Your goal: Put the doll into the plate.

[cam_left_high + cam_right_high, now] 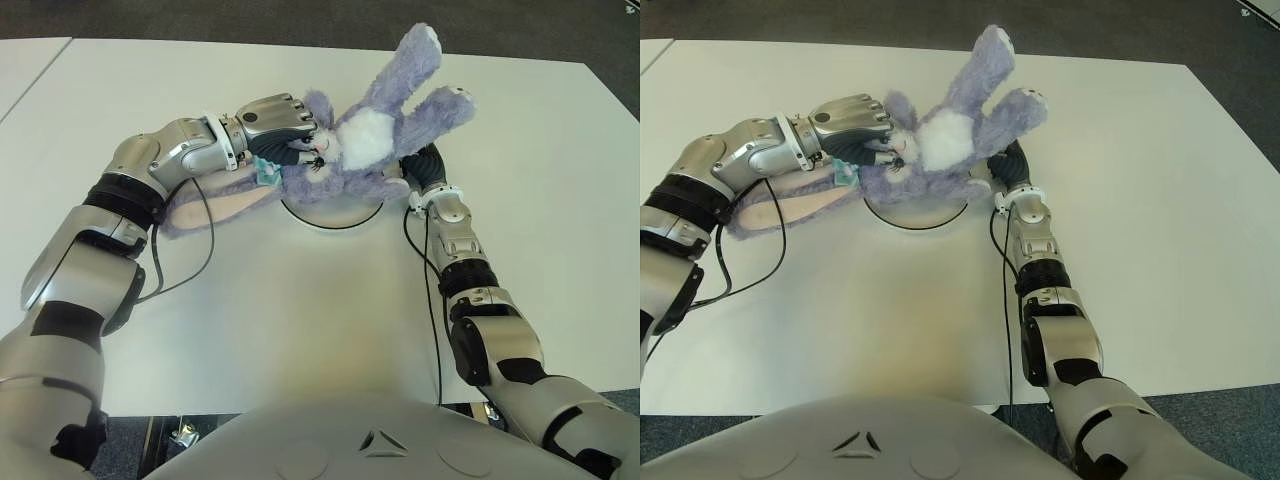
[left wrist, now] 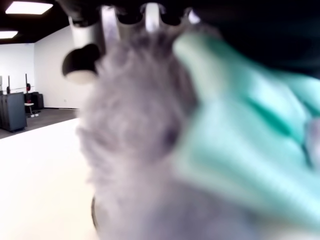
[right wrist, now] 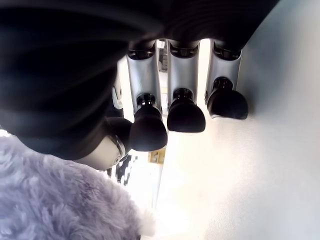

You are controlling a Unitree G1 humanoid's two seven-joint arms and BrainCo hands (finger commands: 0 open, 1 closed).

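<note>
left of frame centre, the left hand (image 1: 275,122) is closed on the doll's (image 1: 360,140) head. the doll should be lowered and centred before release, its long ear drawn in. the plate (image 1: 335,214) lies under its body. the right hand (image 1: 425,165), fingers loose, holds nothing.

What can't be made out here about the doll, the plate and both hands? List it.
- Plate: mostly covered by the doll in both eye views; only its near rim shows.
- Left hand: grips the doll's head; in its wrist view the fur and teal cloth blur out.
- Right hand: largely behind the doll's body in the eye views; contact unclear.
</note>
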